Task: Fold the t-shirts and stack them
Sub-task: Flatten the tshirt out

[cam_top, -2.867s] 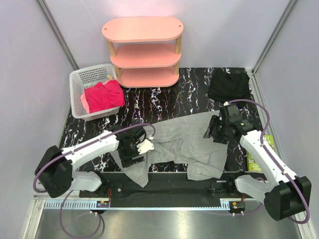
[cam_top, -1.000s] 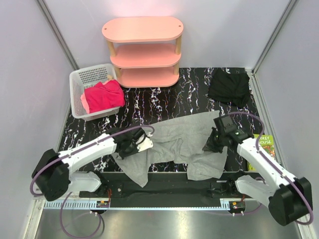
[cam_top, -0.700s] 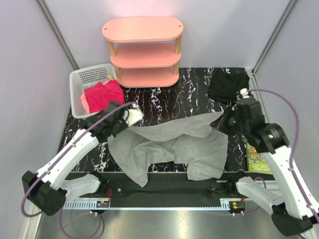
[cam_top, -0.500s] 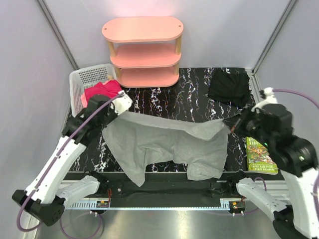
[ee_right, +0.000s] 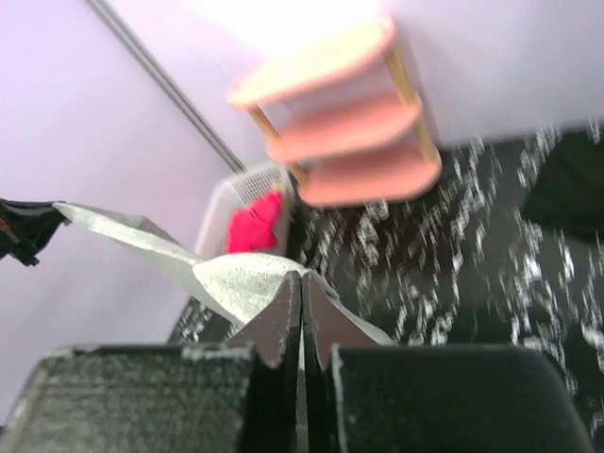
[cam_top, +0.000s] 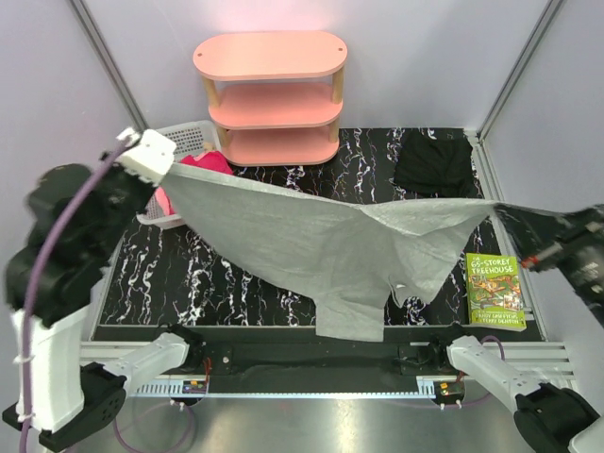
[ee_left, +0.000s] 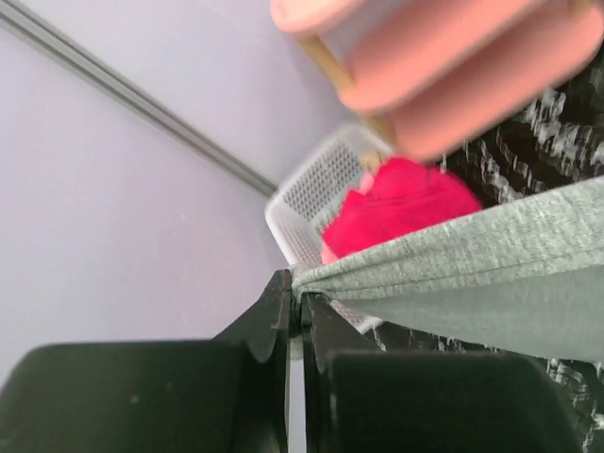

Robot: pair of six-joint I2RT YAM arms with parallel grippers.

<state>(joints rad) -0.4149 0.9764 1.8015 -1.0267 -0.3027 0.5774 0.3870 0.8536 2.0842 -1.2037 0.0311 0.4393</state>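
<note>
The grey t-shirt (cam_top: 321,245) hangs stretched between the 2 claws. The left claw (cam_top: 166,170) is clamped tight on 1 corner of it, and from there the cloth runs away to that claw's right and sags below it. In the left wrist view the closed fingertips (ee_left: 295,300) pinch a bunched grey edge (ee_left: 472,255). Beyond them are the magenta bundle (ee_left: 396,203) and the white basket (ee_left: 316,189). The right claw (cam_top: 502,208) is likewise closed on the opposite corner. Its wrist view shows the cloth (ee_right: 236,278) leaving the pinched tips (ee_right: 302,283) and stretching off to the left. The shirt's lowest fold hangs well below both claws, at the near edge of the table (cam_top: 311,189). The black bundle (cam_top: 434,162) lies beyond the right claw, untouched.

Half a second earlier both claws were lower and closer together, and the shirt's lower half still lay on the table. Nearly 3 seconds back it lay crumpled flat under them.

The green book (cam_top: 494,288), below the right claw, reads "STOREY TREEHOUSE"; its smaller print is illegible.
</note>
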